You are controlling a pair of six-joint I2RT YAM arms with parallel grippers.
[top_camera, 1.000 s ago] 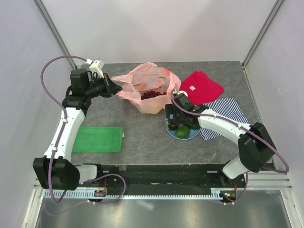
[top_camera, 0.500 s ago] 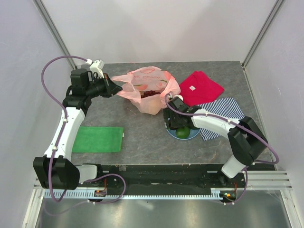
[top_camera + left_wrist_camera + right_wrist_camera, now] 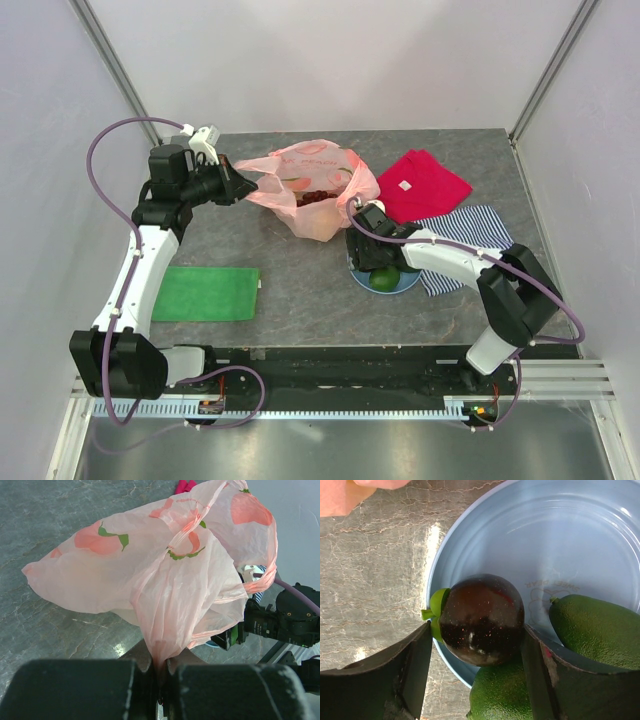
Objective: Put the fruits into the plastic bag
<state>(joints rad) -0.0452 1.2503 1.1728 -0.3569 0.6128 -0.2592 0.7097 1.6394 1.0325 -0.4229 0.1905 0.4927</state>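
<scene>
The pink plastic bag (image 3: 310, 180) stands at the back middle, with dark red grapes (image 3: 318, 198) inside. My left gripper (image 3: 245, 185) is shut on its gathered edge (image 3: 161, 645) and holds it up. My right gripper (image 3: 362, 262) is low over the blue plate (image 3: 408, 286). In the right wrist view its jaws straddle a dark purple-brown round fruit (image 3: 482, 619) on the plate (image 3: 560, 540). The right finger (image 3: 540, 670) is against the fruit and the left finger (image 3: 415, 665) is at its green calyx, the gripper (image 3: 476, 630) closed on the fruit. A green avocado (image 3: 597, 630) and a round green lime (image 3: 502, 695) lie beside it.
A red folded cloth (image 3: 425, 183) lies at the back right, with a striped cloth (image 3: 475, 240) in front of it under the right arm. A green cloth (image 3: 205, 293) lies near the left arm's base. The bag's side is close to the plate.
My right gripper has come down around the dark fruit, and its jaws have narrowed. The left gripper and the bag have not moved.
</scene>
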